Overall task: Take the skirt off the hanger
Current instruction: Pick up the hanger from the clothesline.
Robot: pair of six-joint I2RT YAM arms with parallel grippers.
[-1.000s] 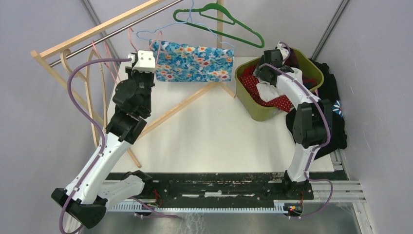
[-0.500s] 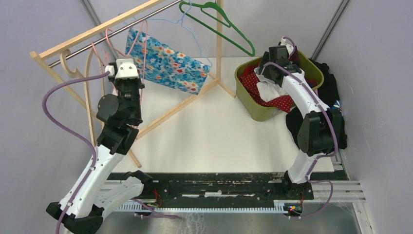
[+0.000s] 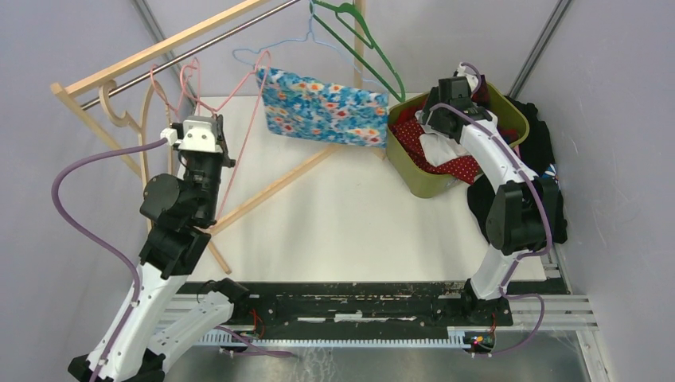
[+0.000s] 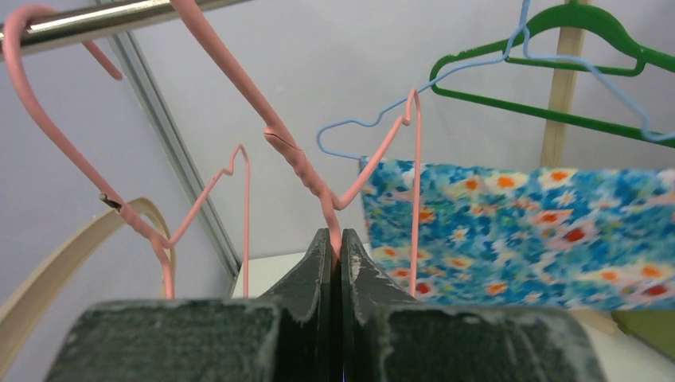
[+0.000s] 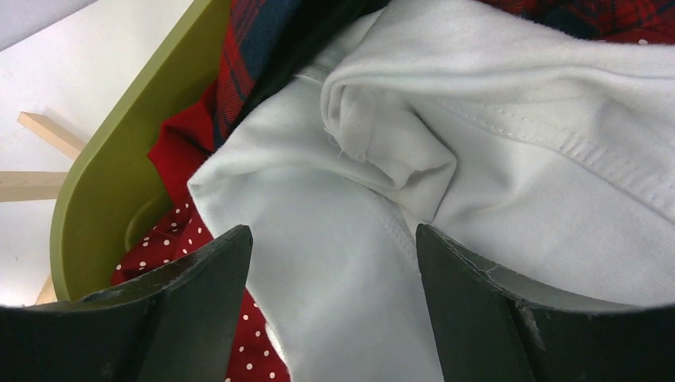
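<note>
- From where I stand, the left gripper (image 4: 334, 243) is pinched fully closed on a bend of the pink hanger (image 4: 298, 163), the wire running up and away from its jaws to the rail (image 4: 119, 14).
- The skirt (image 4: 525, 239), blue with flowers, hangs ahead and to the right of those jaws, free of them. It seems to be carried by the light-blue hanger (image 4: 374, 123), though I cannot be sure.
- One leg of the pink hanger drops just in front of the skirt's near edge.
- The right gripper (image 5: 333, 239) is spread wide and holds nothing, hovering over a white garment (image 5: 477, 159) in the green bin (image 5: 103, 159).
- To do this well, I would keep the pink wire clear of the cloth, then take the skirt's hem itself and draw it sideways off its hanger, slowly, so that nothing snags.
</note>
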